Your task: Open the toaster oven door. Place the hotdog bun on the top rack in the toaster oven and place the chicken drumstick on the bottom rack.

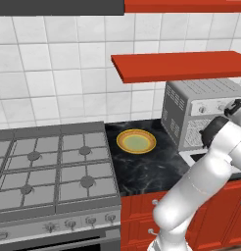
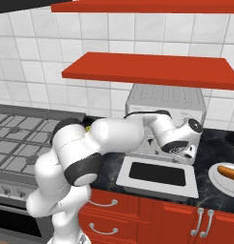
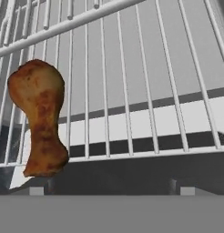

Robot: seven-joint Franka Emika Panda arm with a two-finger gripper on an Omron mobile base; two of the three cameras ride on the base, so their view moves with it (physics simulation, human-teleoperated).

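Drumstick lying on an oven rack, door down, hand open.

The toaster oven point(image 2: 166, 102) stands on the black desk point(image 1: 142, 171) right of the stove point(image 1: 54, 171), with the toaster oven door point(image 2: 159, 175) folded flat toward the near edge. In the hand view the chicken drumstick point(image 3: 40, 116) rests on a wire rack point(image 3: 145, 91), bulbous end up in that view; which level cannot be told. The hand point(image 2: 178, 147) reaches into the oven mouth, its fingers spread and holding nothing. A yellow plate point(image 1: 136, 141) sits left of the oven; a hotdog bun point(image 2: 228, 171) lies on a white plate point(image 2: 216, 181) at its right.

White glossy arm point(image 2: 109, 136) w/ dark joint bands.
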